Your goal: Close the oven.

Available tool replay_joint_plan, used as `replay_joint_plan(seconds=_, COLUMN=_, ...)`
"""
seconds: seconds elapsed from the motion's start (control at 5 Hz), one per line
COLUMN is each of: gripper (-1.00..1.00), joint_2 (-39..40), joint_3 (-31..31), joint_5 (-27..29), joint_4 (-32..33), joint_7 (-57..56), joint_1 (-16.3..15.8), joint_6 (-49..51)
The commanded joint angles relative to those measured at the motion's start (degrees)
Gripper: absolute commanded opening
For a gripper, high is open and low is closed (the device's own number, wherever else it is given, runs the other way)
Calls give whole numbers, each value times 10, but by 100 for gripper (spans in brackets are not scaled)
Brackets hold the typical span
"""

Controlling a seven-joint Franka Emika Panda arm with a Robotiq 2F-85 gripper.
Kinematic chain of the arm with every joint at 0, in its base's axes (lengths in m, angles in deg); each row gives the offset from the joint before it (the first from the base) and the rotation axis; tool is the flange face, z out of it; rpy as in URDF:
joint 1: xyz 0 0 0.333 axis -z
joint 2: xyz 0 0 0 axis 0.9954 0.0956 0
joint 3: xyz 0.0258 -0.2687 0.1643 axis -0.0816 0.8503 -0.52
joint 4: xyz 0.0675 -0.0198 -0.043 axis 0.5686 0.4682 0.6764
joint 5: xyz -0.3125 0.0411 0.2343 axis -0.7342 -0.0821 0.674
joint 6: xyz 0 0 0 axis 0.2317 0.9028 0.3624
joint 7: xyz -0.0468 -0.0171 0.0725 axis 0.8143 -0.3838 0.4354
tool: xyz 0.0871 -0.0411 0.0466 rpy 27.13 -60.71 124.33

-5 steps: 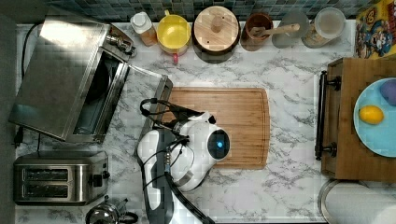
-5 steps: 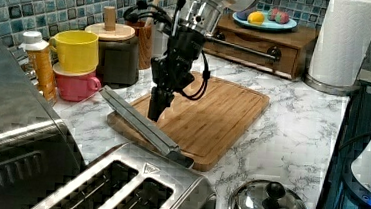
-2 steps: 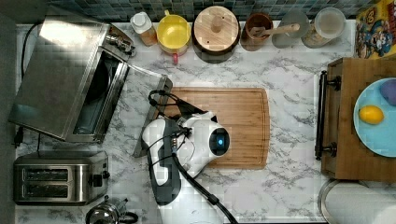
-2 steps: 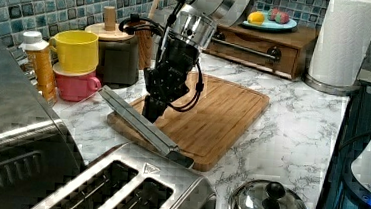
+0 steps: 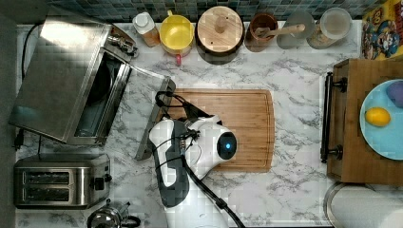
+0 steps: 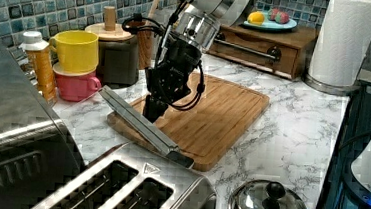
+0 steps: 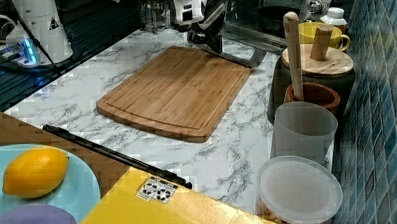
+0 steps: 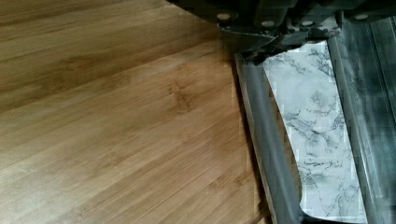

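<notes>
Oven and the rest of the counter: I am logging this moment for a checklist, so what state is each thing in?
oven: door dropped open, its handle edge resting on the cutting board.
gripper: down at the door's handle edge.
toaster: slots empty.
yellow mug: stacked on the pink mug.
canister: wooden lid on.
plastic tub: lid on.
</notes>
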Motion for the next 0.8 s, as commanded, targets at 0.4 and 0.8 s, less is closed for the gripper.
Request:
replay_joint_plan(seconds=0.4, gripper=-100, joint_2=-10, joint_3=-45, joint_5=25, joint_4=-99, joint_7=-28, joint_1=-38, joint_6=34)
replay_joint_plan(seconds=0.8, gripper=-100, joint_2=-32, joint_3=-72, joint_5=67, joint_4=-116, joint_7=-63, joint_1=-45, joint_6=23)
